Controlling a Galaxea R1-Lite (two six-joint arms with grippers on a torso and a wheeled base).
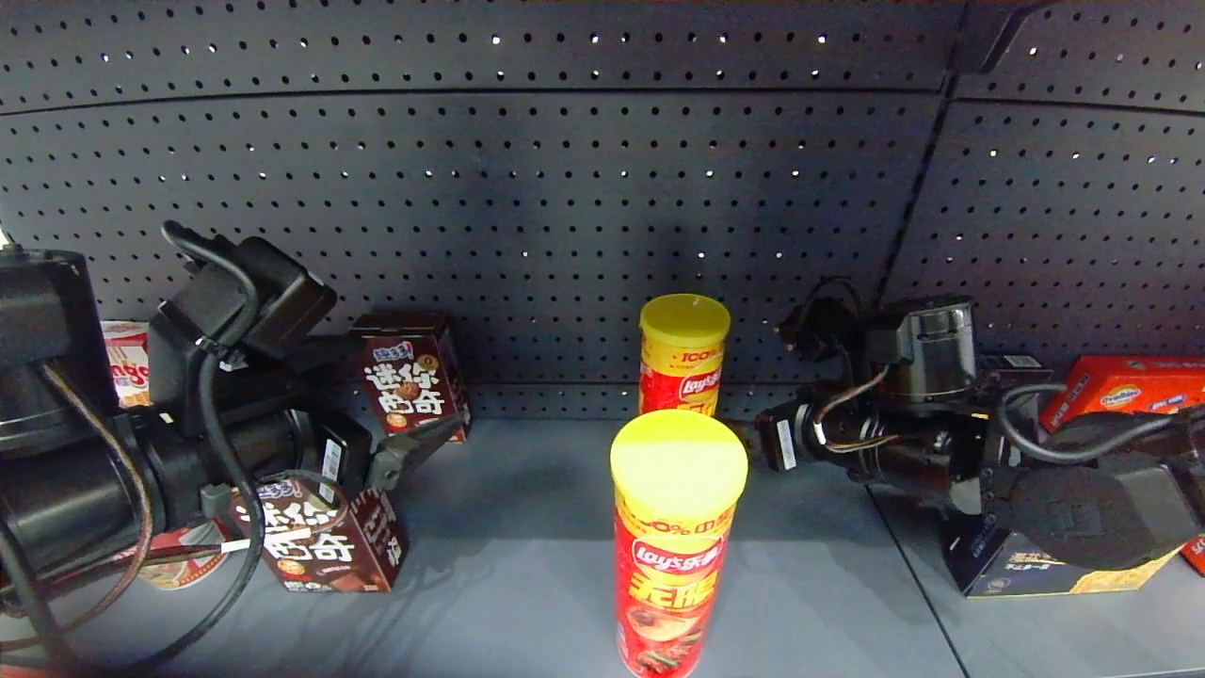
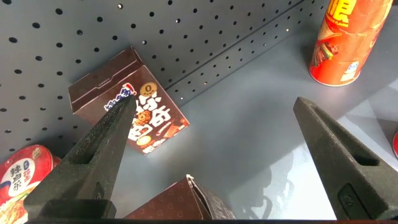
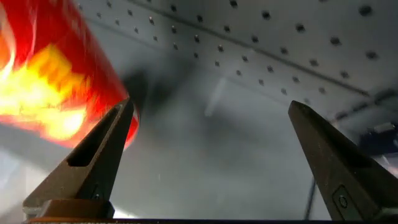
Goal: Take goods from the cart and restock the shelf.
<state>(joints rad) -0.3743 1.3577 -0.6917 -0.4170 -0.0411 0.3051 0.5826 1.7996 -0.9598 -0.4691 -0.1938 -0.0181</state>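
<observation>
Two chip cans are seen upright on the grey shelf (image 1: 527, 584): the front can (image 1: 676, 556) at centre, the rear can (image 1: 684, 358) at its 12 o'clock, close to the pegboard wall (image 1: 565, 188). At the cans' 9 o'clock two brown snack boxes are found, the rear box (image 1: 411, 377) against the wall and the front box (image 1: 329, 546) nearer the shelf's edge. The left gripper (image 2: 214, 106) is poised between those boxes, spread wide and empty. At the rear can's 3 o'clock the right gripper (image 3: 210, 106) is set low, also spread wide with nothing clasped; the can's red side is seen just beside one finger. An orange box (image 1: 1120, 388) is spotted further out at 3 o'clock, a noodle cup (image 2: 18, 177) at far 9 o'clock.
</observation>
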